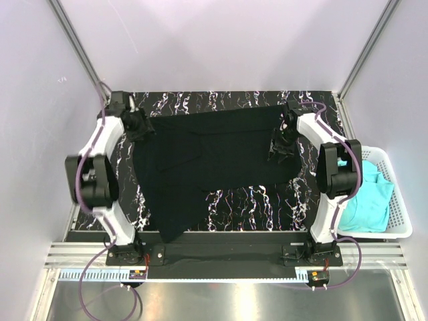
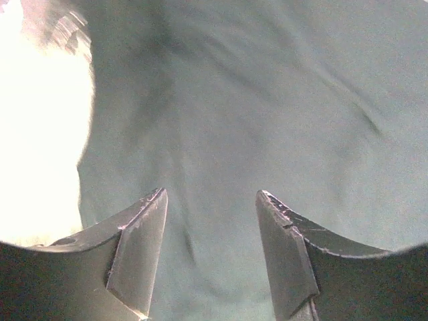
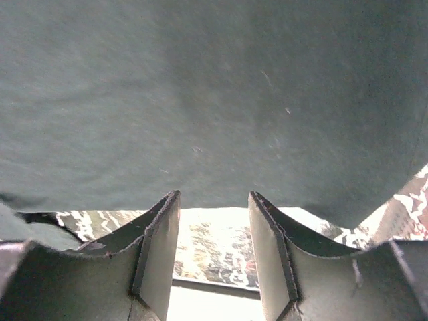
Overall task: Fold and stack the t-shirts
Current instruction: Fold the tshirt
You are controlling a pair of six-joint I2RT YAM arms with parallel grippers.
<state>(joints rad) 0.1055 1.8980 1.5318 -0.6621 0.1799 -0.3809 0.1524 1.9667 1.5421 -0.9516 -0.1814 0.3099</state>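
Note:
The large black t-shirt (image 1: 207, 160) lies spread on the black marbled table (image 1: 247, 207), a corner reaching toward the near edge. My left gripper (image 1: 144, 128) is over its far left edge, open, with cloth filling the left wrist view (image 2: 254, 120) beneath the jaws. My right gripper (image 1: 279, 148) is over the shirt's right side, open; in the right wrist view the shirt (image 3: 214, 93) ends just beyond the fingertips, with bare table between the jaws. A turquoise shirt (image 1: 366, 197) lies in the basket. The orange-red shirt is out of view.
A white lattice basket (image 1: 400, 214) stands off the table's right edge. Grey walls and metal posts enclose the table at back and sides. A metal rail runs along the near edge by the arm bases.

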